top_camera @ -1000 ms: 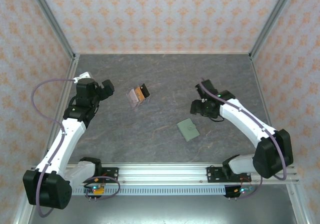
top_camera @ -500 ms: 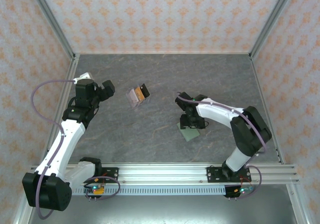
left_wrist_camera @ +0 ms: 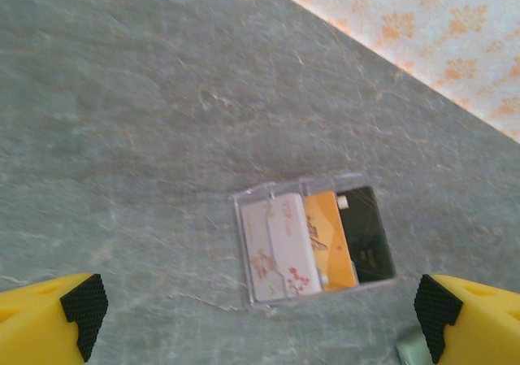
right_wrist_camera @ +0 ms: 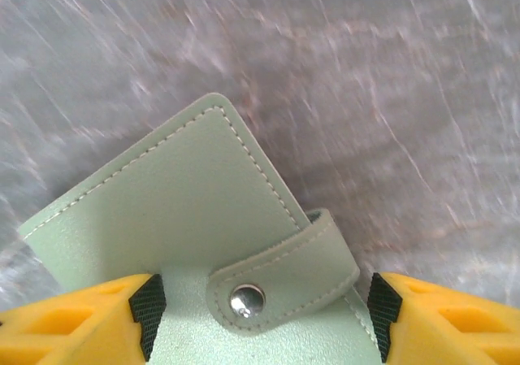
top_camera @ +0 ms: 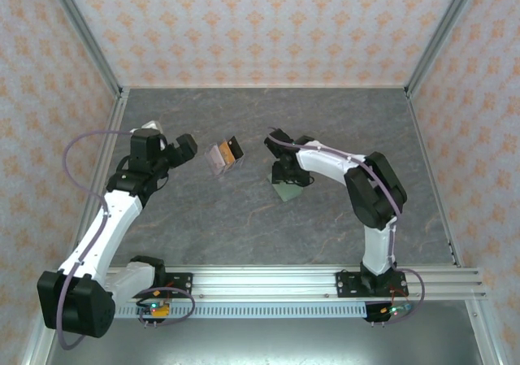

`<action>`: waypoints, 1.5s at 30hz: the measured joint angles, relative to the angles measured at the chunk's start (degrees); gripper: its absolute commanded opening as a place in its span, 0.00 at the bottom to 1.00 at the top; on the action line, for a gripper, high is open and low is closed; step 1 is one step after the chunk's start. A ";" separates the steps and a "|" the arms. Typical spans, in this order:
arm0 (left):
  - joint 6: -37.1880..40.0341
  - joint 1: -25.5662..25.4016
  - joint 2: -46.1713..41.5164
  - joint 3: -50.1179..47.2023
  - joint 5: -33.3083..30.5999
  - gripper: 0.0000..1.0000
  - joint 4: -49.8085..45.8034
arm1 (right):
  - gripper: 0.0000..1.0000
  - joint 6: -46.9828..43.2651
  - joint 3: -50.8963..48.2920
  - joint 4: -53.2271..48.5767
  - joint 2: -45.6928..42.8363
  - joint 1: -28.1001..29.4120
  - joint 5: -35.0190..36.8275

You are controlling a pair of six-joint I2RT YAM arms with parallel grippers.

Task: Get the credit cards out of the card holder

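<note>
**Q.** How far along is the task?

**A.** Early, by my reading. Toward the middle of the bench (top_camera: 203,219), your right tool (right_wrist_camera: 260,316) is part-way closed, a pad against each edge of the card holder (right_wrist_camera: 162,210). The holder looks sharp while the bench under it is smeared, so you appear to have it gripped.

**Q.** And the left side?

**A.** Your left tool (left_wrist_camera: 260,312) is spread wide and empty. It is near a small bundle (left_wrist_camera: 313,247) of whitish, orange and black pieces in a clear sleeve, well apart from the holder.

**Q.** What remains?

**A.** All that counts. The side tab (right_wrist_camera: 284,271) lies across the flap with its snap (right_wrist_camera: 246,301) fastened. You have yet to unsnap it, open the panels and draw out the credit cards, presumably inside.
</note>
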 measured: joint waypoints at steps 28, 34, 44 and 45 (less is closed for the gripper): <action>-20.63 -22.51 24.52 -1.79 12.57 0.80 17.88 | 0.27 -1.64 -14.25 10.64 -8.90 -7.48 -14.62; -22.53 -24.11 30.18 -1.11 14.56 0.72 20.96 | 0.27 0.31 -15.74 12.98 -9.40 -5.46 -18.93; -23.91 -24.87 36.13 1.18 16.85 0.61 23.43 | 0.29 0.15 -13.84 12.31 -12.85 -5.29 -17.73; -24.13 -24.87 36.30 1.20 16.92 0.60 23.61 | 0.29 0.11 -13.33 12.11 -12.70 -5.40 -17.22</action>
